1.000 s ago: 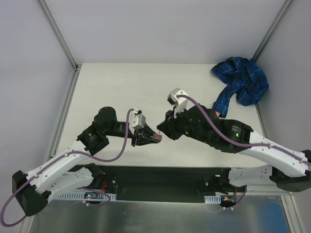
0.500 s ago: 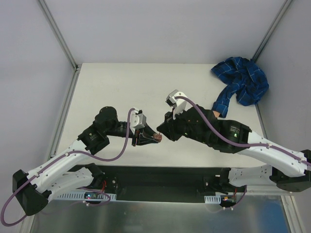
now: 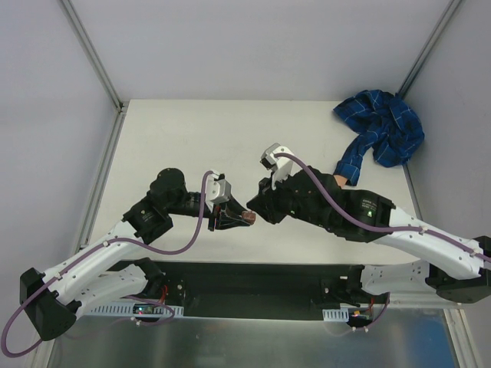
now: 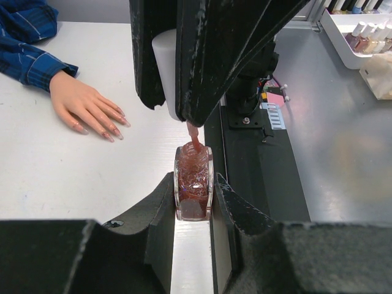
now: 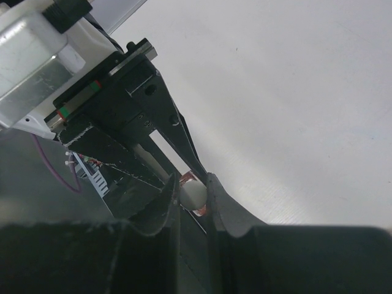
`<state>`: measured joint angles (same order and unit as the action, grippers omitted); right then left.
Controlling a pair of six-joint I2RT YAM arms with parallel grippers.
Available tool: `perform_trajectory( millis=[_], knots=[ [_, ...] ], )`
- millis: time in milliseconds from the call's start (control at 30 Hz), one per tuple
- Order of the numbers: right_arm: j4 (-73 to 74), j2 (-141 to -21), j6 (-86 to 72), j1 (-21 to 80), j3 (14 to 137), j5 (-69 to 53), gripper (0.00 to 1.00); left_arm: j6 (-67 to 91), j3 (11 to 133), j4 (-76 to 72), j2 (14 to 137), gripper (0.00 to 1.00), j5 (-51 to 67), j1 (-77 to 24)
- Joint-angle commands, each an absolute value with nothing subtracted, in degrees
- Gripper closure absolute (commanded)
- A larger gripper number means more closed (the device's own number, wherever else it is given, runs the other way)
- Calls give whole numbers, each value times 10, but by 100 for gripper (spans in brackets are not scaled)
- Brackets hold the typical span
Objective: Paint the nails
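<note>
A small glass bottle of glittery reddish polish (image 4: 193, 190) is held upright above the table, and my left gripper (image 4: 194, 181) is shut on it. Directly above it, my right gripper (image 5: 192, 184) is shut on the white cap (image 5: 192, 195). The cap's brush stem (image 4: 193, 131) reaches into the bottle's neck. The two grippers meet near the table's front middle, at bottle (image 3: 249, 218). The flesh-coloured fake hand (image 4: 82, 104) lies flat with fingers together. Its nails (image 4: 114, 131) show at the fingertips. Its blue plaid sleeve (image 3: 382, 134) is bunched at the back right.
A white tray (image 4: 343, 52) holding several polish bottles sits on the grey surface beyond the table's near edge. The black base plate (image 3: 253, 280) runs between the arm bases. Metal frame posts (image 3: 96, 61) stand at the back corners.
My right gripper has edged slightly down and left, closer onto the bottle. The left arm and the fake hand have not moved.
</note>
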<state>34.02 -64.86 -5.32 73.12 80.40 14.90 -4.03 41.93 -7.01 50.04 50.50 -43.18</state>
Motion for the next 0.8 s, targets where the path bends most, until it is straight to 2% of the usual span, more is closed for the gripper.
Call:
perform_trajectory(
  millis=[0, 567, 767],
  knots=[
    [325, -649, -59, 734, 797, 150, 99, -52, 432, -93, 496, 100, 512, -438],
    [318, -655, -77, 735, 770, 142, 99, -48, 432, -91, 490, 100, 493, -437],
    [265, -642, -115, 746, 700, 156, 99, -48, 432, -91, 479, 100, 471, -437]
  ],
)
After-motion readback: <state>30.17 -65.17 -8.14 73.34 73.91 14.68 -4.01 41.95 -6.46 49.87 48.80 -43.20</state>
